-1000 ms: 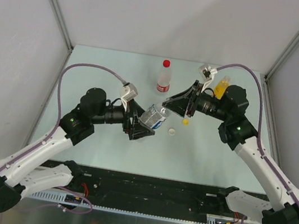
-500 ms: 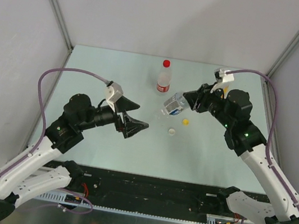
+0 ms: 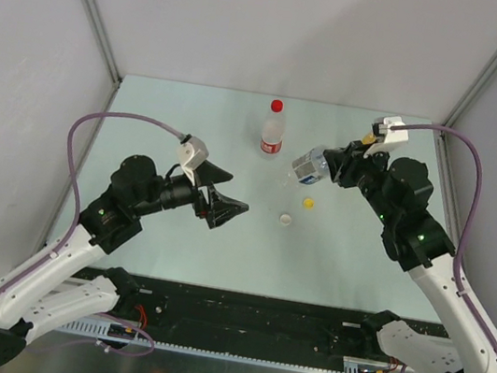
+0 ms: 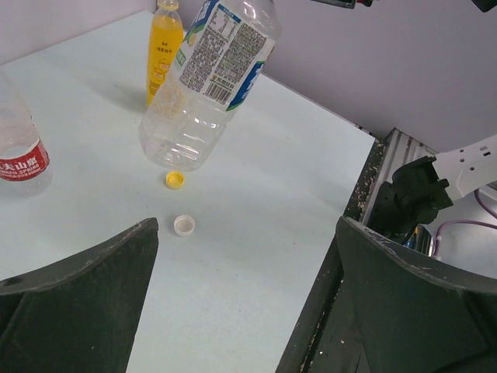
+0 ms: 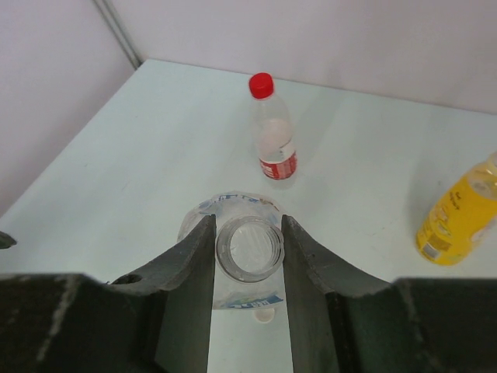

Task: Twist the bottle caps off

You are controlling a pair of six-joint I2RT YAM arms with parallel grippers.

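A second ago the left hand (image 3: 239,193) was already open round the body of the clear bottle with the blue-white label (image 3: 307,165) over the middle of the table (image 3: 193,121), and the right hand (image 3: 328,164) was up against its neck. Since then the left hand has stayed open and hardly moved. Its jaws now stand wide apart with nothing between them. The bottle is in the right hand alone, which grips it by the open neck. That hand has pulled away to the right and toward the far edge, and the bottle has gone with it, held tilted.
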